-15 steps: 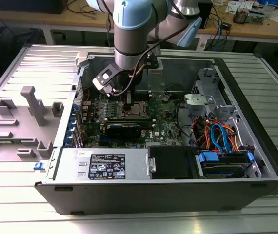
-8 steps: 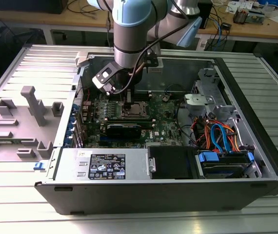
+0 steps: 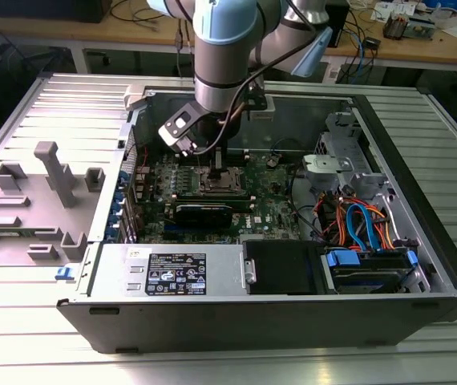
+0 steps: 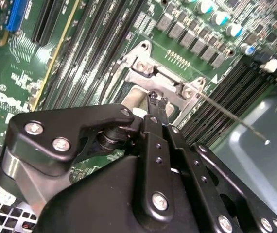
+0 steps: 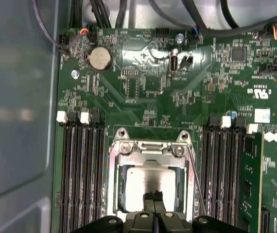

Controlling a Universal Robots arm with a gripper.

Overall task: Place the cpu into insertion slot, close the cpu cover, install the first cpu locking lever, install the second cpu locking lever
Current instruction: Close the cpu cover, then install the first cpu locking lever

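1. My one claw (image 5: 153, 196) is closed, its two fingertips (image 5: 148, 196) pressed together with nothing between them. It points down at the cpu; I cannot tell whether it touches.
2. One cpu (image 5: 148, 177) sits in the insertion slot (image 3: 216, 183), at the centre of the exterior view.
3. One cpu cover (image 5: 150, 154) lies flat around it, with the chip showing through its window. Two screws (image 5: 125, 147) hold one edge.
4. One locking lever (image 5: 196, 177) slants out over the memory slots (image 5: 82, 170).
5. One coin cell (image 5: 99, 59) sits on the motherboard (image 5: 143, 97).
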